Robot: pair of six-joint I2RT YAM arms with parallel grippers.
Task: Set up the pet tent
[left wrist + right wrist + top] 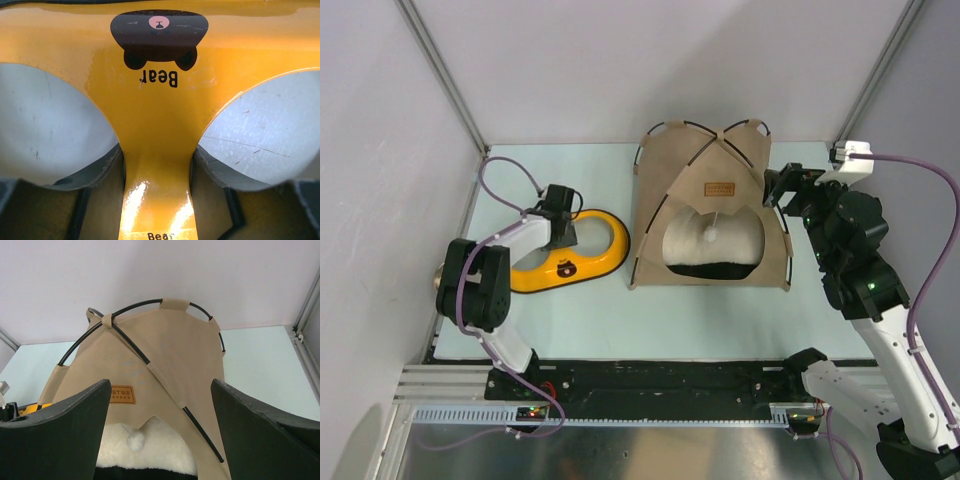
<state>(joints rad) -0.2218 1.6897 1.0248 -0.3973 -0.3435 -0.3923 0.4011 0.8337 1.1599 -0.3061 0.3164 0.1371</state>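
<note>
The pet tent (705, 190) stands upright at the middle right of the table, tan fabric on thin black poles, with a brown label (720, 188) and a white pom-pom (713, 233) over its opening. A cream fluffy pillow (715, 245) lies inside on the dark floor. My right gripper (772, 188) is open beside the tent's right edge; in the right wrist view the tent (165, 350) shows between its spread fingers (65, 435), apart from them. My left gripper (560, 222) is shut on the middle bridge of the yellow double-bowl feeder (155, 100), left of the tent.
The yellow feeder (585, 262) lies just left of the tent, almost touching it. Grey walls and slanted metal posts (440, 75) close the back corners. A black rail (650, 380) runs along the near edge by the arm bases.
</note>
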